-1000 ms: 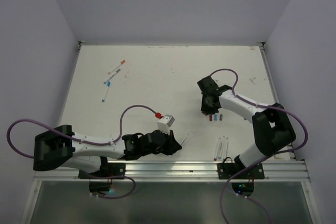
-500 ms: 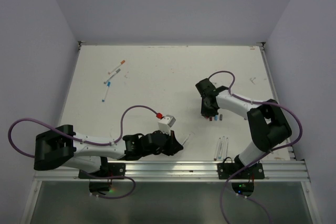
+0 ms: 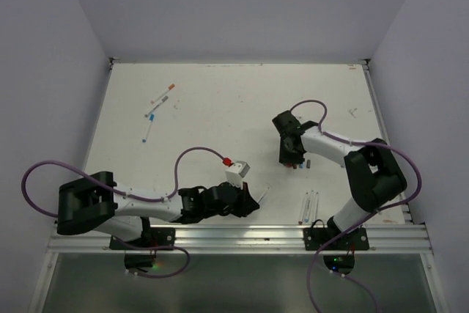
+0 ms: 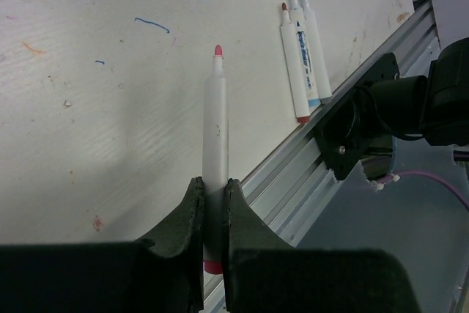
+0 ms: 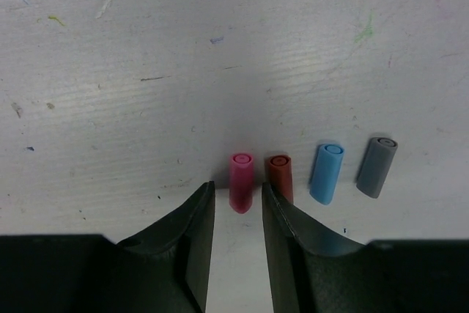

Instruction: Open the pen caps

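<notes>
While the pink cap [image 5: 241, 179] sits in the gap of the right gripper [image 5: 237, 187], an uncapped pen [image 4: 215, 122] is held by the left gripper [image 4: 213, 185]

The right fingers are spread and nothing is gripped; a sliver of table [image 3: 220, 108] is seen on either side of the pink cap, which lies at one end of a row with the red cap [image 5: 279, 175], blue cap [image 5: 327, 172] and grey cap [image 5: 377, 166], toward the right edge, about midway between near and far edges. A straight lift is judged best, so that no finger is dragged against the cap and the row is not knocked. The left fingers are clamped on the white barrel of the pink-tipped pen, close to the near edge; it is probably best laid beside the three open pens [image 4: 300, 56] near the near-right corner. Three capped pens [image 3: 152, 113] lie toward the far-left corner, not yet opened
</notes>
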Action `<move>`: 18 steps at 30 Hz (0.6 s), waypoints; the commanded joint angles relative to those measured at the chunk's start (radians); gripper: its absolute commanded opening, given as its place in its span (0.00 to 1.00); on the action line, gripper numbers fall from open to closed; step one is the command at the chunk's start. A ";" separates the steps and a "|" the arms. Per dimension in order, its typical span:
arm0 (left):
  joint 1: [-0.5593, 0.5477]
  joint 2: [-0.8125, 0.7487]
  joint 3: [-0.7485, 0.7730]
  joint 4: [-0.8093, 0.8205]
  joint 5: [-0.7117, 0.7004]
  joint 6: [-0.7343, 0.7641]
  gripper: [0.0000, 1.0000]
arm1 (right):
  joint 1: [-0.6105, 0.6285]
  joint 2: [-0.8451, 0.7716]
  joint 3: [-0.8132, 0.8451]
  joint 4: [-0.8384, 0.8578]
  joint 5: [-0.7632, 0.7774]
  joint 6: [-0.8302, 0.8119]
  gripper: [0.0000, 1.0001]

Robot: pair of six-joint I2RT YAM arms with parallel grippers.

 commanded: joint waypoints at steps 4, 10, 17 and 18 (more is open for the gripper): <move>-0.011 0.137 0.137 0.037 -0.044 -0.037 0.00 | 0.015 -0.187 0.038 -0.034 0.032 0.003 0.38; -0.026 0.350 0.286 -0.028 -0.076 -0.107 0.00 | 0.004 -0.386 0.121 -0.221 0.145 0.032 0.44; -0.078 0.515 0.455 -0.032 -0.155 -0.102 0.00 | -0.129 -0.514 -0.016 -0.176 -0.042 0.040 0.44; -0.080 0.527 0.464 -0.043 -0.156 -0.108 0.01 | -0.139 -0.528 -0.026 -0.173 -0.046 0.041 0.44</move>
